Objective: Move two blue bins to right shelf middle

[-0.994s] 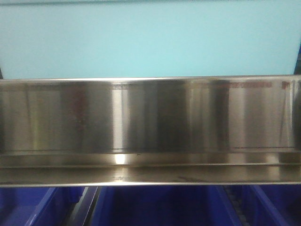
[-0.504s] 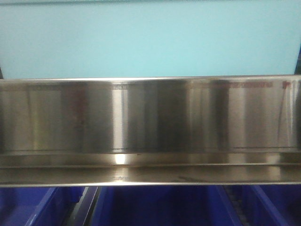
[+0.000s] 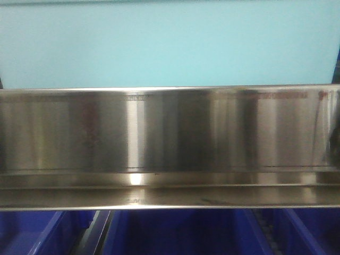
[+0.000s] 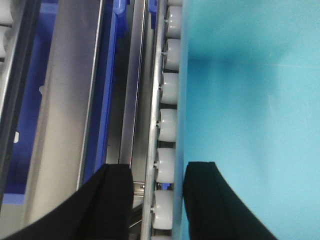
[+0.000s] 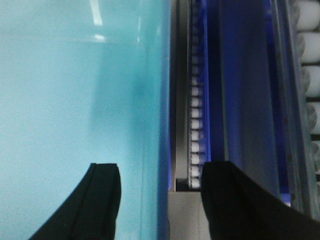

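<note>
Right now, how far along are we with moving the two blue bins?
Done: nothing I can confirm; blue bins sit under the steel shelf rail. In hand: left gripper and right gripper both open, each straddling an edge of the turquoise panel, gripping nothing. Remaining: grasp and move both bins.

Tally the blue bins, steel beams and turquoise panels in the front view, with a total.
blue bins: 3, each only partly in view
steel beam: 1
turquoise panel: 1
Total: 5
</note>
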You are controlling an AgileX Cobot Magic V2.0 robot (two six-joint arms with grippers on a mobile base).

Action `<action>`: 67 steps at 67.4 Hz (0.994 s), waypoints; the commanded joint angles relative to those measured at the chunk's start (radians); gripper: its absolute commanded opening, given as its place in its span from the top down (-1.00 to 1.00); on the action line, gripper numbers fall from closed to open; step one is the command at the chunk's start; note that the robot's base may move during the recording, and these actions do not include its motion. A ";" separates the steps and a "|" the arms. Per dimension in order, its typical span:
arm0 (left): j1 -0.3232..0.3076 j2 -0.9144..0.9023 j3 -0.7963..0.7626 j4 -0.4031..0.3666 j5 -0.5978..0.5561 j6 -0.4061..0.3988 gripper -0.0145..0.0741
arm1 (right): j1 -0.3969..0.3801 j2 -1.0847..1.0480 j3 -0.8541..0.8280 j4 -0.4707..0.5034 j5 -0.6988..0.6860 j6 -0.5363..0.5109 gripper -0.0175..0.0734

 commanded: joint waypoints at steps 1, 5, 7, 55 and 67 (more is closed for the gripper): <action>0.002 0.013 -0.005 -0.012 0.001 0.007 0.28 | -0.001 0.013 0.002 -0.008 0.010 0.003 0.03; 0.000 0.015 -0.005 -0.026 0.001 0.023 0.28 | -0.001 0.015 0.002 -0.007 0.010 0.003 0.03; 0.000 0.015 -0.005 -0.032 0.001 0.023 0.28 | -0.001 0.015 0.002 -0.007 0.010 0.003 0.03; 0.000 0.045 -0.003 -0.036 0.001 0.048 0.28 | -0.001 0.019 0.002 -0.002 -0.023 0.010 0.03; 0.000 0.045 -0.003 -0.048 0.001 0.048 0.28 | -0.001 0.019 0.002 -0.002 -0.023 0.012 0.03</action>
